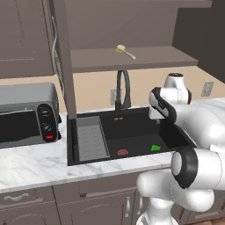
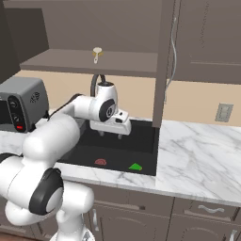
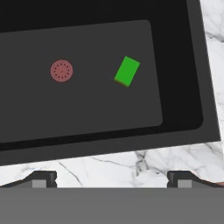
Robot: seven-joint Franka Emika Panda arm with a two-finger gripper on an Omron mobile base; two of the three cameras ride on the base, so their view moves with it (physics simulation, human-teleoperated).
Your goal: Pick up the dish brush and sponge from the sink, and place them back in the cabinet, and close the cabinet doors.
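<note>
One sponge (image 3: 127, 71) mid-floor, clear of sink (image 3: 183, 131) walls.

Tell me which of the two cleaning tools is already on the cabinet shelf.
The dish brush, with its cream-yellow head and pale handle, lies on the cabinet shelf. The green sponge lies in the sink.

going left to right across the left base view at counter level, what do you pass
toaster oven → ribbed tray → drain → sponge
</note>
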